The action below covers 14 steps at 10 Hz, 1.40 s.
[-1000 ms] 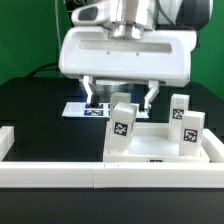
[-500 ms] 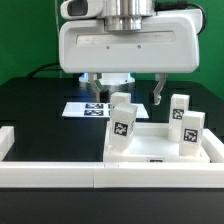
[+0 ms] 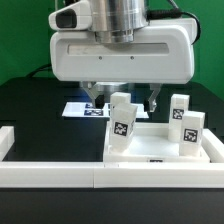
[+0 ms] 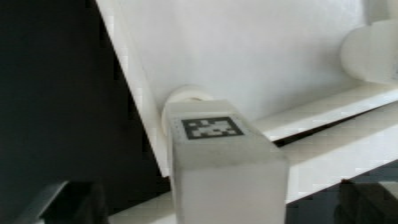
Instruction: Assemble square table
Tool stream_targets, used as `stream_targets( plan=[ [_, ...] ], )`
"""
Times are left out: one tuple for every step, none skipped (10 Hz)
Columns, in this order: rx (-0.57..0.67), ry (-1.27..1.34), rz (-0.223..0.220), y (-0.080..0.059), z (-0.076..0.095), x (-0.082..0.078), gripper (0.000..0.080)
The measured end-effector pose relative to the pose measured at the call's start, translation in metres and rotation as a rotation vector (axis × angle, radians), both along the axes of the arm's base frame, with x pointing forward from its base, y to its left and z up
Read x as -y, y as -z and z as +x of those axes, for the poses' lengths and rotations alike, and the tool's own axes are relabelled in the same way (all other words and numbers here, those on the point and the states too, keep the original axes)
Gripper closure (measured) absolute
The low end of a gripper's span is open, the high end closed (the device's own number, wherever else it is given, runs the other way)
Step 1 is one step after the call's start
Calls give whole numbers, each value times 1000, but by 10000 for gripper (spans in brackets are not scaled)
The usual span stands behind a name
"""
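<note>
Overhead, hand (image 3: 122, 97) wide open, empty; white rimmed square table (image 3: 160, 150) carries tagged legs (image 3: 122, 128).

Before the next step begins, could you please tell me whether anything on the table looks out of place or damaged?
One thing stands out. The four legs visible stand on the square tabletop, the front-left one leaning, and the open claw hangs above them, holding nothing.

A black table (image 3: 35, 105) fills the frame's middle under a green backdrop (image 3: 20, 40). The marker board (image 3: 78, 108) lies flat at center-left. White border rails (image 3: 50, 175) run along the bottom edge and lower left.
</note>
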<state>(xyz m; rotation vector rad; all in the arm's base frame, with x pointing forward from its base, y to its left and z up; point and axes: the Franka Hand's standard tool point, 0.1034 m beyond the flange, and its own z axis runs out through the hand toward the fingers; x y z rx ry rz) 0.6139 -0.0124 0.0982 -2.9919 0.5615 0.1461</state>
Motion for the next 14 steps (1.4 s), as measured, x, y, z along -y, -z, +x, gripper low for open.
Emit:
stream_targets(
  plan=[
    [4, 4, -6, 4, 1, 0, 150],
    [26, 6, -20, 11, 5, -1, 150],
    [69, 8, -42, 18, 10, 1, 150],
    [59, 27, -40, 18, 8, 1, 150],
    [60, 28, -41, 18, 9, 2, 310],
    [59, 42, -41, 18, 9, 2, 310],
    [50, 134, -45, 19, 9, 2, 447],
    [38, 262, -51, 19, 9, 2, 511],
    [37, 278, -52, 19, 9, 2, 511],
    [28, 378, -57, 20, 8, 2, 511],
    [39, 529, -72, 21, 8, 3, 511],
    [37, 692, -77, 20, 9, 3, 511],
    [31, 823, -66, 20, 10, 3, 511],
    [19, 993, -55, 20, 12, 1, 511]
  ],
)
